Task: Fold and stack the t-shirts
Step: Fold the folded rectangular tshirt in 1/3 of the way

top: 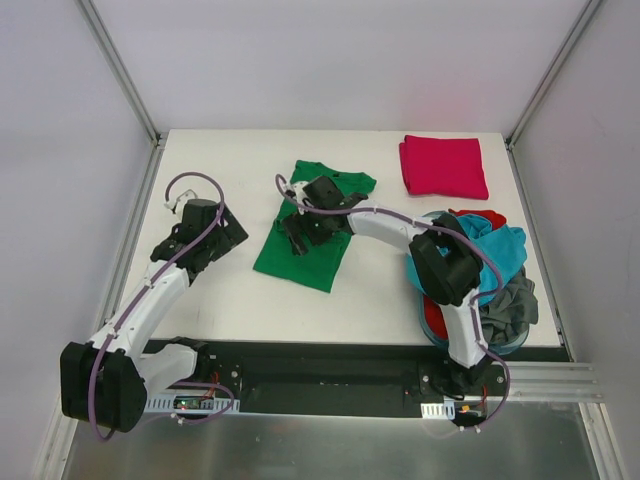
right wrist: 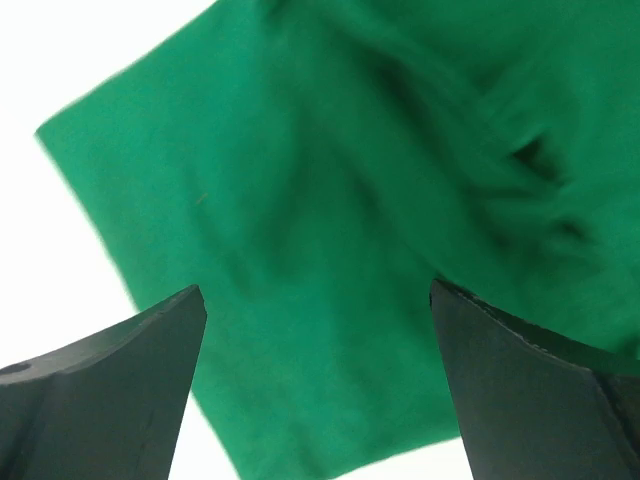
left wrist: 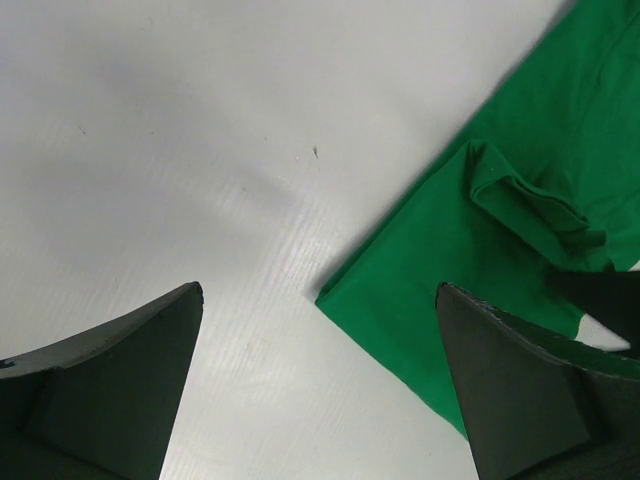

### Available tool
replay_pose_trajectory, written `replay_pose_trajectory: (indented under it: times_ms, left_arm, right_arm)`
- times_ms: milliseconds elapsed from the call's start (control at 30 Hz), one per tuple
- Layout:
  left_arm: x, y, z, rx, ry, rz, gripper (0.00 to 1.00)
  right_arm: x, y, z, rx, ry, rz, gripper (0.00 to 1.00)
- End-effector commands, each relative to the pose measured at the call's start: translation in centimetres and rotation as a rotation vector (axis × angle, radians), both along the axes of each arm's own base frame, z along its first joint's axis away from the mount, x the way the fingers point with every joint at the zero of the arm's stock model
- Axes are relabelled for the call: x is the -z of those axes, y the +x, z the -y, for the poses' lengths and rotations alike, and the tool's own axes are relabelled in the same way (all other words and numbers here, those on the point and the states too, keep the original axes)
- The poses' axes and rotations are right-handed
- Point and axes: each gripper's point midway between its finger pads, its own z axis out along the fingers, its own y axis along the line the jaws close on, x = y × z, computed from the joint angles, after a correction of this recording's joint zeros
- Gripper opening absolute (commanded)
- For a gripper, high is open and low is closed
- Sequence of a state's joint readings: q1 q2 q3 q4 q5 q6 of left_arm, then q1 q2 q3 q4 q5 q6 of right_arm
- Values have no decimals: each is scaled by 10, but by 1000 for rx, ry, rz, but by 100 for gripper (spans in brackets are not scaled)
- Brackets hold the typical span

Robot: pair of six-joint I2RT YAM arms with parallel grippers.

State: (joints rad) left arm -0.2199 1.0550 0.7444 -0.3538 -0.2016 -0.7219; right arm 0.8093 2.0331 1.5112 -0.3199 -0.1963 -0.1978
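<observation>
A bright green t-shirt [top: 312,245] lies partly folded in the middle of the table, also seen in the left wrist view [left wrist: 520,230] and filling the right wrist view [right wrist: 340,230]. My right gripper [top: 297,232] hovers over it, open and holding nothing [right wrist: 318,300]. My left gripper [top: 232,232] stands open to the left of the shirt, above bare table [left wrist: 318,300]. A folded crimson-pink t-shirt [top: 443,166] lies at the back right. Teal [top: 500,250], red [top: 475,216] and dark grey [top: 510,305] t-shirts are heaped at the right.
The heap of shirts sits in a round blue tub [top: 434,322] at the right front, partly hidden by the right arm. White walls and metal rails close in the table [top: 200,300] on three sides.
</observation>
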Motion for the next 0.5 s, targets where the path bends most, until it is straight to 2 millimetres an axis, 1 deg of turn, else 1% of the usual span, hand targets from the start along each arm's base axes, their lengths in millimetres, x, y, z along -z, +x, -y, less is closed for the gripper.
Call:
replay_pose_trajectory:
  times_ms: [0,33,100,133,200,233,300,333,367,400,433,467]
  left_arm:
    - [4,-1,-10,-42,8,-5,99]
    - [6,-1,-9,-40,3,-11,99]
    - [8,-2,-8,-35,1,-21,99]
    - [11,-2,-6,-31,-6,-31,99]
    - [13,-1,-3,-17,-17,-45,99]
    - [15,-2,0,-10,-25,-54,99]
    - [20,-2,3,3,-34,-74,99]
    - [22,-3,4,5,-42,-83,99]
    - [24,-4,6,13,-52,-91,99]
    - [26,-5,11,32,-71,-101,99]
    - [29,-6,14,42,-85,-109,99]
    - [31,-7,19,56,-103,-114,99]
  right_arm:
    - [-27,74,4,145,50,80,96]
    - [-31,88,8,175,44,98,96]
    - [-37,107,14,201,43,128,96]
    - [-40,114,16,208,43,141,96]
    - [-49,116,18,204,42,152,96]
    - [-53,114,17,196,47,152,96]
    - [-67,107,19,187,66,169,96]
    - [-72,102,22,188,70,184,96]
    - [-78,94,27,191,74,206,96]
    - [-86,92,33,210,86,244,96]
    - [-94,83,41,221,107,272,96]
    - [-98,75,50,249,132,294,96]
